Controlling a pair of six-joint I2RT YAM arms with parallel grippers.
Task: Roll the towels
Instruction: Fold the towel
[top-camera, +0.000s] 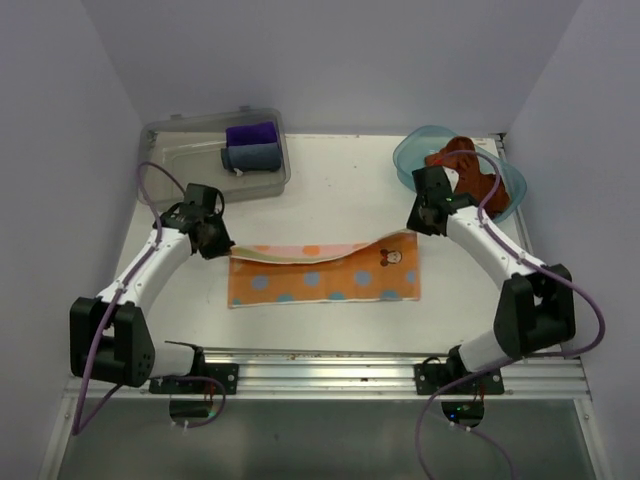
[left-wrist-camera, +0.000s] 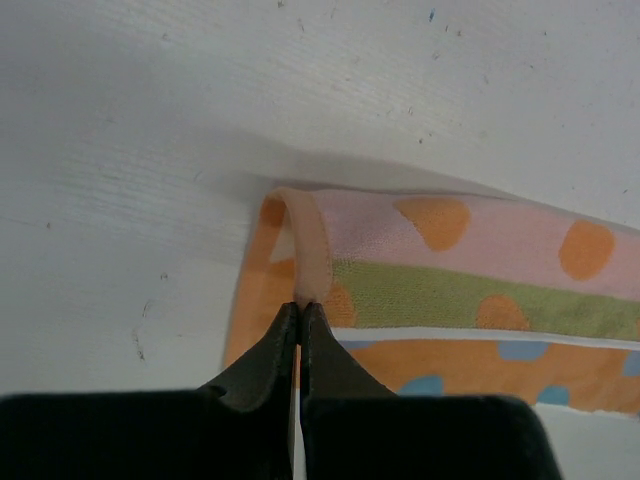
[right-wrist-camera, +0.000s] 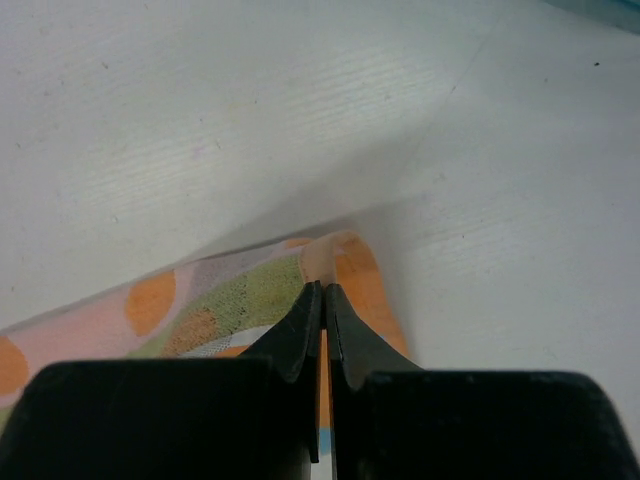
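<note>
The patterned towel (top-camera: 325, 280), orange with pale blue dots, lies flat in the middle of the table (top-camera: 330, 200). Its far edge is lifted and curled toward me, showing a paler pink and green side (left-wrist-camera: 480, 290). My left gripper (top-camera: 224, 247) is shut on the far left corner, a thin fold pinched at the tips (left-wrist-camera: 301, 303). At the far right corner my right gripper (top-camera: 416, 227) is shut the same way (right-wrist-camera: 323, 290), with the towel (right-wrist-camera: 230, 300) trailing left. The rust-brown towel (top-camera: 462, 160) lies bunched in a blue bowl (top-camera: 412, 150) behind the right arm.
A clear plastic bin (top-camera: 180, 150) stands at the back left with a purple cloth (top-camera: 252, 133) and a grey-blue cloth (top-camera: 252, 157) rolled inside. White walls close the table on three sides. A metal rail (top-camera: 320, 365) runs along the near edge.
</note>
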